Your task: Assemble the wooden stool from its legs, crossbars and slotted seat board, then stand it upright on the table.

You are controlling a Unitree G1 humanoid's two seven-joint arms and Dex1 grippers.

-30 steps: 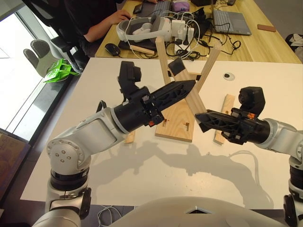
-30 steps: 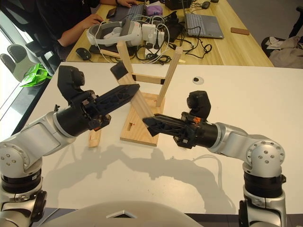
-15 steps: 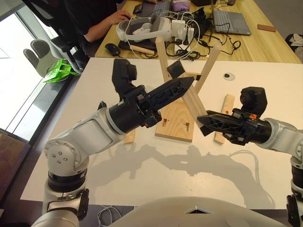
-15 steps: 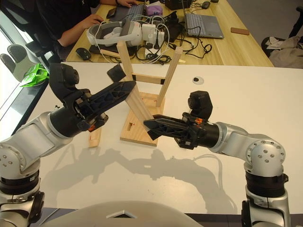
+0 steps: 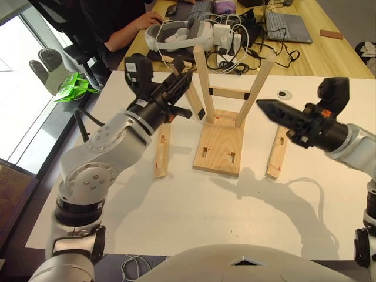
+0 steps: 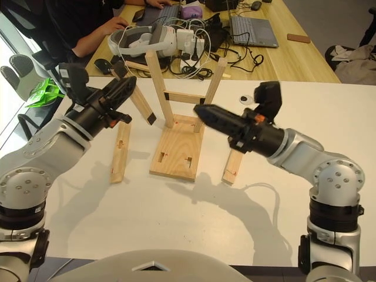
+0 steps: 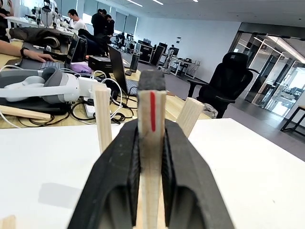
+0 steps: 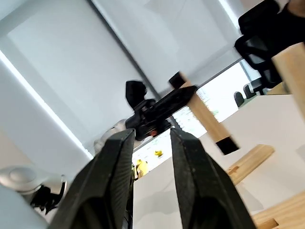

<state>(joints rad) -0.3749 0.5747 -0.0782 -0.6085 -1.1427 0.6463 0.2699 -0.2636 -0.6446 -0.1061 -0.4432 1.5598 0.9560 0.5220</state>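
1. Nearest you, the white table (image 5: pixel 194 211) carries the slotted seat board (image 5: pixel 218 144), which lies flat at the centre.
2. On the table to the left of the board you find the left loose bar (image 5: pixel 161 151), and to the right of it the right loose bar (image 5: pixel 277 153). Both lie flat, apart from the board.
3. Check the right gripper (image 5: pixel 264 106). It hangs in the air above the right loose bar and points left toward the upright parts. In the right wrist view its fingers (image 8: pixel 116 167) stand a small gap apart, with nothing between them.
4. Check the left gripper (image 5: pixel 181 87). It is raised over the table, left of the board's far edge, and is clamped on the held crossbar (image 5: pixel 194 104). The crossbar is tilted, and its black-capped lower end points down toward the board's far left corner, close beside the left upright leg (image 5: pixel 204 82).
5. At the board's far edge you see the left upright leg and the right upright leg (image 5: pixel 254 91) rising from the board and leaning outward. A crossbar (image 5: pixel 227 93) joins them.
6. Beyond the table stands a wooden desk (image 5: pixel 305 56) with a headset (image 5: pixel 176 34) and a laptop (image 5: pixel 286 26).
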